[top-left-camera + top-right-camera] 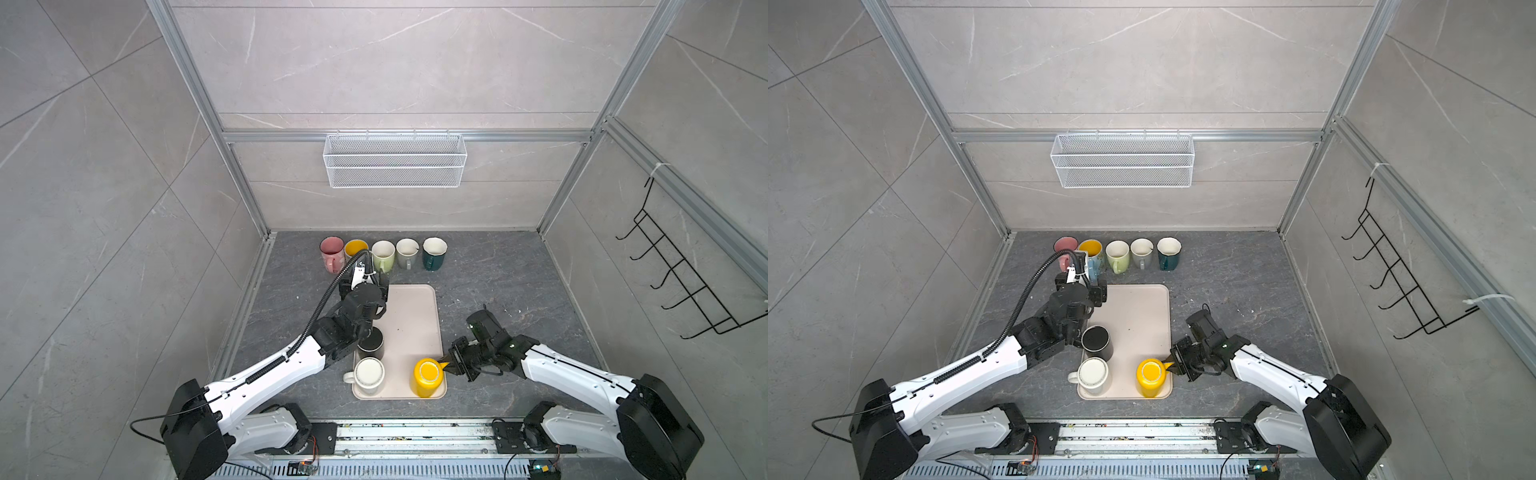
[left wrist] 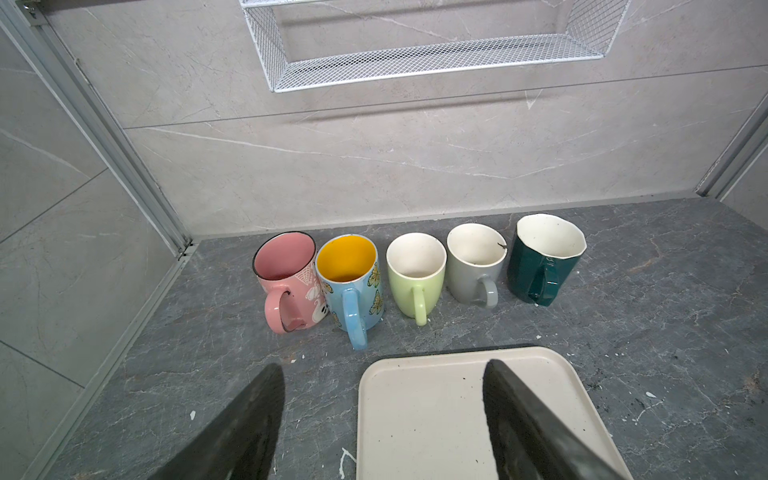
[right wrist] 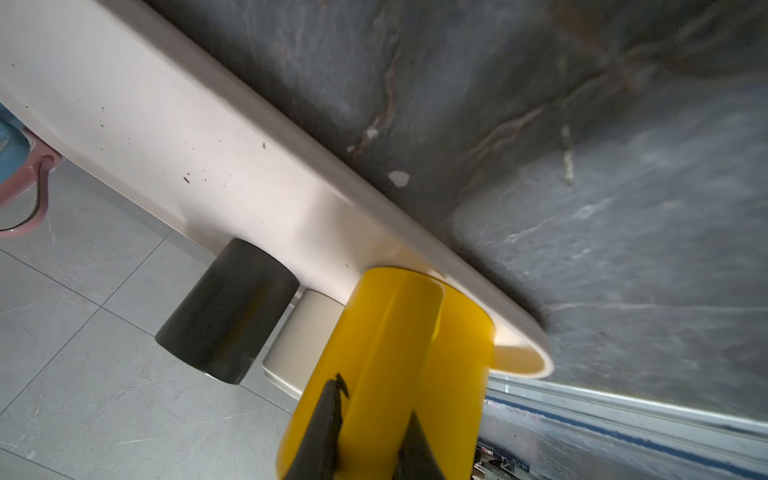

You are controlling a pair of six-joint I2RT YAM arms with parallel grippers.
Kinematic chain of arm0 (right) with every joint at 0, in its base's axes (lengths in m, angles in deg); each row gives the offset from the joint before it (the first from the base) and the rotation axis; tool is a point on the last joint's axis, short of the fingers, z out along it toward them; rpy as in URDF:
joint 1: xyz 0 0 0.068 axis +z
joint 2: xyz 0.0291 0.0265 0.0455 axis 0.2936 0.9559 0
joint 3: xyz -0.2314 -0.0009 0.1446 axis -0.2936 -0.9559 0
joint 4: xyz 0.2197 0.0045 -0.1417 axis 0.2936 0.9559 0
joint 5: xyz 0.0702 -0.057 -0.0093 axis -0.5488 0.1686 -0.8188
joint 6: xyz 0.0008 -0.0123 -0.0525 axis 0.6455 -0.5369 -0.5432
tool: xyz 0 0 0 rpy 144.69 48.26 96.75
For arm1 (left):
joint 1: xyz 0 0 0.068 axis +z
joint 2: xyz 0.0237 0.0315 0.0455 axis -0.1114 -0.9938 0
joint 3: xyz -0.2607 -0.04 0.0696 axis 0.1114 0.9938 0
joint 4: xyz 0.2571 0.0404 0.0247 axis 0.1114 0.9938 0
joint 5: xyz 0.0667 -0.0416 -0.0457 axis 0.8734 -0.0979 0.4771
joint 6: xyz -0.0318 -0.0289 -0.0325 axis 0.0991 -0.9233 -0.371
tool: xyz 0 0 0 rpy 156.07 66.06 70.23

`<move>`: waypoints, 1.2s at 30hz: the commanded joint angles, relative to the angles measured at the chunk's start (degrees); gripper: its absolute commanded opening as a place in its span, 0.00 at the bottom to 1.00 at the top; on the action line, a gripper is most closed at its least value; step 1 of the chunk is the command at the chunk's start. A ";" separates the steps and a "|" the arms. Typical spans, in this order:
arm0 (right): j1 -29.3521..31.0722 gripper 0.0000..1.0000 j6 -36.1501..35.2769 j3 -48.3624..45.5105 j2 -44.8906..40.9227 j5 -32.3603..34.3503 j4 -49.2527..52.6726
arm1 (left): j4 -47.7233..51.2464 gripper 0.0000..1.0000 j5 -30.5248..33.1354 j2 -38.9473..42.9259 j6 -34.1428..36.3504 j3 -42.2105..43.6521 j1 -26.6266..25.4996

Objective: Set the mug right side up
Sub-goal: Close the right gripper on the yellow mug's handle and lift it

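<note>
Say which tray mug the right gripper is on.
The yellow mug: its handle sits inside the right gripper; the black mug and cream mug stand apart.

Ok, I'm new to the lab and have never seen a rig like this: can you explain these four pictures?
These are two robot arms at a table, each ending in a two-fingered gripper. Two pictures look down from an overhead stereo camera; the other two come from cameras on the wrists. On the table lies a cream tray with a black mug, a white mug and a yellow mug, apparently bottoms up. Behind it stands a row of five upright mugs. The left gripper is open and empty. The right gripper pinches the yellow mug's handle, seen close up in its wrist view.
</note>
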 commanded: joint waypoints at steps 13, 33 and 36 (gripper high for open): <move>0.33 0.00 -17.34 12.63 0.01 5.56 4.43 | -0.41 0.76 0.16 0.96 -0.78 0.10 0.76; 6.87 0.00 -54.41 25.42 1.99 28.51 10.47 | 6.06 0.72 -31.39 -1.12 -12.46 -4.52 11.54; 8.67 0.00 -59.37 26.53 2.59 33.22 11.37 | 7.79 0.72 -37.63 -2.24 -12.72 -6.76 12.23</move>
